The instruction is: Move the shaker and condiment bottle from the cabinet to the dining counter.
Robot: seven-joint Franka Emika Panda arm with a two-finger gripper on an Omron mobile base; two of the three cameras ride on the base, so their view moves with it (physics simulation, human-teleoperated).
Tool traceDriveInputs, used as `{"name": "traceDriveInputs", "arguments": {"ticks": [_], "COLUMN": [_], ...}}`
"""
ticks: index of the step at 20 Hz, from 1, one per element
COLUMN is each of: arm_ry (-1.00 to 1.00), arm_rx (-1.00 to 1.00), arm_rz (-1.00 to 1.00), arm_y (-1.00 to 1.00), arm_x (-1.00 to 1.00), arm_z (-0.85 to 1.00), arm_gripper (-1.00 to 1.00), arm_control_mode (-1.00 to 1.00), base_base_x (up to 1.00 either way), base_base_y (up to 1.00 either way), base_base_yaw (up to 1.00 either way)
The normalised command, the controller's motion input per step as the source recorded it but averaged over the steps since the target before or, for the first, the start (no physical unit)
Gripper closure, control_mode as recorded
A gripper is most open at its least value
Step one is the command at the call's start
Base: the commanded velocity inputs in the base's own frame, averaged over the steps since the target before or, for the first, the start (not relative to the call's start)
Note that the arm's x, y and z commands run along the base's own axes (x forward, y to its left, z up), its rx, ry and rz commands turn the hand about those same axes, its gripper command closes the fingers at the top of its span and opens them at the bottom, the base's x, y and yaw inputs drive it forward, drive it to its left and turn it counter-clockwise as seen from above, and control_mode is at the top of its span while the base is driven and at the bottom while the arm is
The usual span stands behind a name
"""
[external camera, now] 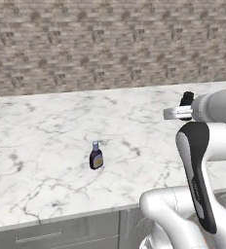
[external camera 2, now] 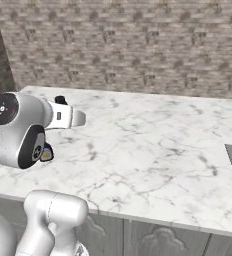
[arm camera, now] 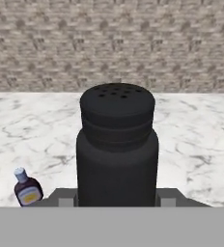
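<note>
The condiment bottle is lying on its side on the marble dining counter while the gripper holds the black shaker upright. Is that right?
Not quite. The condiment bottle stands upright on the dining counter, blue cap up, as the left base view shows. The rest holds: the gripper holds the black shaker upright.

Dining counter [external camera 2: 153,145]: white marble slab with grey veins, backed by a brick wall [external camera 2: 128,45]. Near its left edge, the condiment bottle [external camera 2: 47,154] peeks from behind the arm [external camera 2: 23,130]; the black shaker [external camera 2: 61,100] shows above the wrist.
</note>
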Motion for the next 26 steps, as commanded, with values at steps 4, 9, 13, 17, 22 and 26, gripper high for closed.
{"name": "traceDriveInputs", "arguments": {"ticks": [4,9,13,17,22,26], "arm_ry": [0.14,0.16,0.04,0.0,0.06,0.04], "arm_rx": [-0.01,-0.05,-0.12,-0.12,-0.09,-0.02], "arm_rz": [0.16,0.25,0.23,0.18,0.16,0.12], "arm_y": [0.0,0.0,-0.1,-0.17,-0.06,-0.03], "arm_x": [0.83,0.91,0.73,0.63,0.6,0.53], "arm_z": [-0.59,-0.82,-1.0,-1.0,-0.9,-0.7], "arm_gripper": [1.0,1.0,1.0,1.0,1.0,1.0], "arm_control_mode": [-1.0,-1.0,-1.0,-1.0,-1.0,-1.0], "base_base_x": [0.0,0.0,0.0,0.0,0.0,0.0], "base_base_y": [0.0,0.0,0.0,0.0,0.0,0.0], "base_base_yaw": [0.0,0.0,0.0,0.0,0.0,0.0]}}
